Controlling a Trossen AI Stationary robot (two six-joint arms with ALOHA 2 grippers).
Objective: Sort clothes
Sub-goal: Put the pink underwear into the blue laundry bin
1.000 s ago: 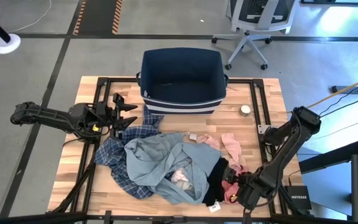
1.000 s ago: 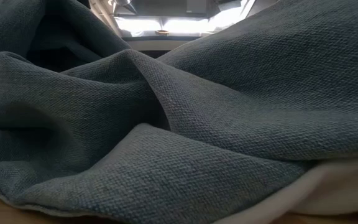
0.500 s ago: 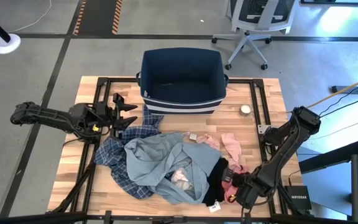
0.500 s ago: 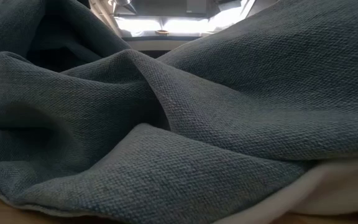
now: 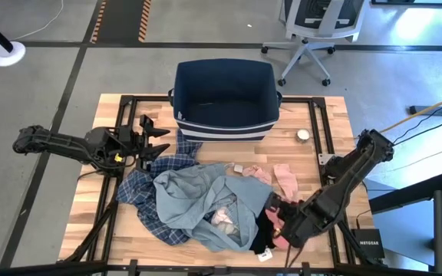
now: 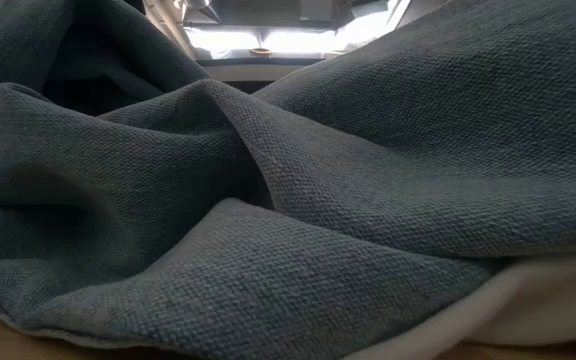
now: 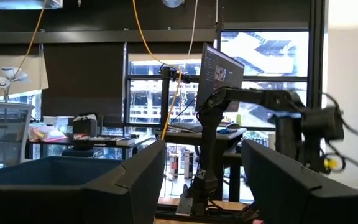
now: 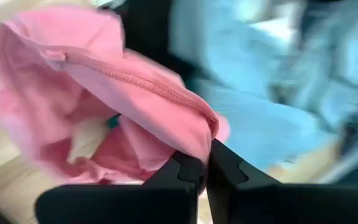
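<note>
Fabric fills almost the whole low view: folds of the large grey-blue garment point(image 6: 298, 200) press close to the lens and hide most of the table, both arms and nearly every other piece, leaving a strip of ceiling lights above. In the high view the right gripper point(image 5: 281, 227) is rising over the table's near right corner, and its fingertips are lost among cloth there. The right wrist view settles it: the two dark fingers point(image 8: 185, 174) are pinched together on a fold of a pink piece point(image 8: 104, 81) with a stitched seam, lifted off the wood. Beyond that pinch the grey-blue cloth shows only as a blur.

Counted from above, the pile holds one grey-blue garment point(image 5: 198, 199) just left of the right gripper, one blue-and-white plaid shirt point(image 5: 148, 192) half buried under it on the far left side, one black piece point(image 5: 261, 222) touching the gripper's left side, and three pink pieces: the gripped one point(image 5: 284, 230) and two others lying flat just beyond the gripper toward the bin. One navy bin point(image 5: 224, 98) stands at the far edge, close to the left gripper but apart from the right.

The left gripper point(image 5: 156, 142) hovers at the table's left side, just beside the plaid shirt, its fingers point(image 7: 135, 180) half open and holding nothing.
</note>
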